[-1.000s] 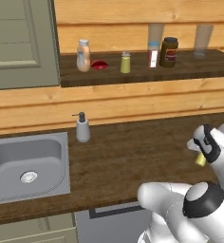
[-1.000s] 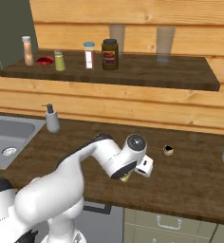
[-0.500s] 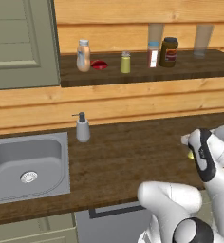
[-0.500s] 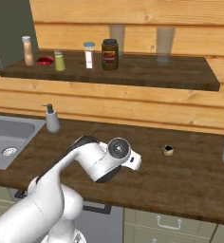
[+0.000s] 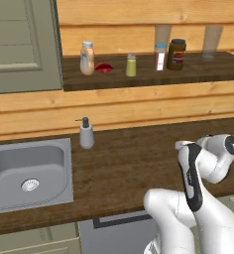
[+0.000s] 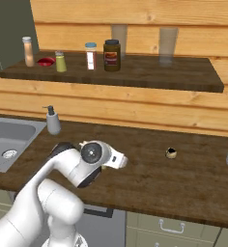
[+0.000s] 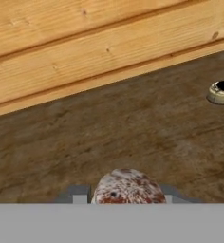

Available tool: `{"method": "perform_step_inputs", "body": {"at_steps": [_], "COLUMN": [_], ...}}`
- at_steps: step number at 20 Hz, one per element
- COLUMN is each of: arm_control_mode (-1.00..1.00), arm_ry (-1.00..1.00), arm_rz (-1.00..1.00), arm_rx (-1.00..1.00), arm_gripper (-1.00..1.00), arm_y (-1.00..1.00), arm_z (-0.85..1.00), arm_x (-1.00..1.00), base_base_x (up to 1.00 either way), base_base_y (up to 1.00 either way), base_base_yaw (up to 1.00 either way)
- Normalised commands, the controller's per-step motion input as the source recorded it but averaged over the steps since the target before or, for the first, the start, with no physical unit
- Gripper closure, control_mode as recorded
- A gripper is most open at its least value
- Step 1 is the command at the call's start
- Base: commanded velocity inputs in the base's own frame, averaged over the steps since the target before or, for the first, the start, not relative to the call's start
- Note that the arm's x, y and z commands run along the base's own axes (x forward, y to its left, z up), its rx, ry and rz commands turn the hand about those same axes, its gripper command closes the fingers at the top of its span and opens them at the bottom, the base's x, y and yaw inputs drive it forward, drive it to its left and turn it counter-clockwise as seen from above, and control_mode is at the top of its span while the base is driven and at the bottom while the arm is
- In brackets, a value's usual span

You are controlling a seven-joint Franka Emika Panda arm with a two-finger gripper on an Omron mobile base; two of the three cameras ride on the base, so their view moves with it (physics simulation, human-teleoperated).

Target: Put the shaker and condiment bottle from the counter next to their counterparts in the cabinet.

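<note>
My gripper (image 7: 126, 196) is shut on the shaker (image 7: 127, 184), whose pale speckled cap shows between the two fingertips in the hand view. The hand (image 6: 117, 160) hangs over the front middle of the counter (image 6: 149, 183) and points at the wooden back wall. Up in the cabinet (image 5: 153, 79), the peach-tan condiment bottle (image 5: 87, 58) stands beside the small red item (image 5: 104, 67). A second yellow-green shaker (image 5: 131, 65) stands just right of them. In the right base view the same three stand at the shelf's left end: condiment bottle (image 6: 27, 51), red item (image 6: 46, 61), shaker (image 6: 61, 61).
Further right on the shelf are a white red-labelled bottle (image 5: 160, 57), a dark brown jar (image 5: 177, 54) and two glasses. A grey pump dispenser (image 5: 86, 134) stands by the sink (image 5: 64, 171). A small pale ring (image 6: 171, 153) lies on the counter. The grey-green door (image 5: 20, 44) is at upper left.
The arm has swung left along the counter's front with the shaker, and the hand has turned toward the back wall. Only a sliver of the shaker's yellow body still shows in the base views, under the hand in the right one.
</note>
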Motion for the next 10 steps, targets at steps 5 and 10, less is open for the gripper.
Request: {"method": "perform_step_inputs", "body": {"at_steps": [5,10], "arm_control_mode": [-1.00,-1.00], "arm_ry": [0.00,0.01], "arm_rz": [0.00,0.00], "arm_rx": [-0.01,0.00], "arm_gripper": [1.00,1.00], "arm_y": [0.32,0.30], "arm_z": [0.44,0.90], "arm_x": [0.15,0.16], "base_base_x": [0.00,0.00], "base_base_y": [0.00,0.00], "base_base_yaw": [0.00,0.00]}}
